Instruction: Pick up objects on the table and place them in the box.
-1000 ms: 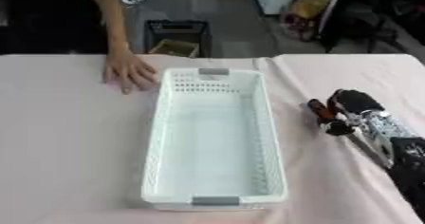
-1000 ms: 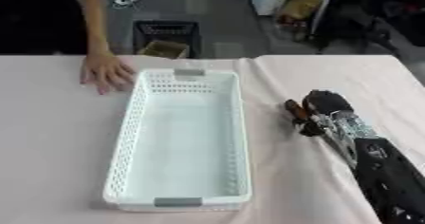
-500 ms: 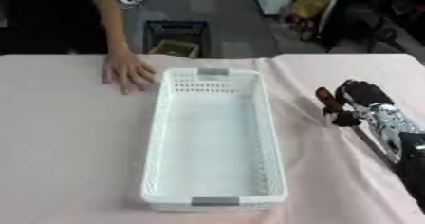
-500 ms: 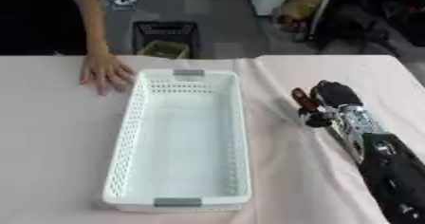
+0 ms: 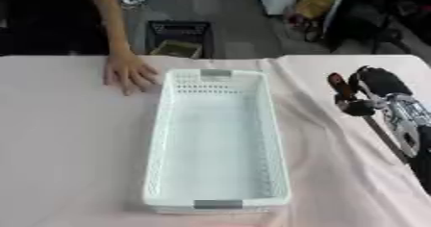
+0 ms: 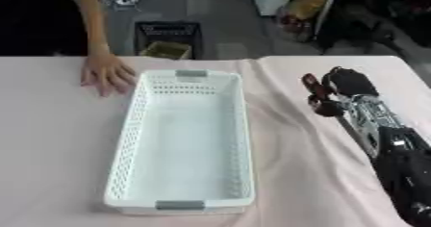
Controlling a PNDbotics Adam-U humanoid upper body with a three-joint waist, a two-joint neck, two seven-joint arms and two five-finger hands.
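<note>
Right of white box [image 5: 217, 139], right hand [image 5: 370, 89].

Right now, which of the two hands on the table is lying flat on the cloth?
The person's bare hand, by the far left corner of the white basket, lies flat with fingers spread. The right robot hand, right of the basket, is curled instead.

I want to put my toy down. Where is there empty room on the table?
The biggest bare stretch of the pink table lies left of the white box, below the person's hand. Inside the box is bare too. A narrower strip runs between the box and the robot's right hand; that side is more crowded, since the arm lies there.
</note>
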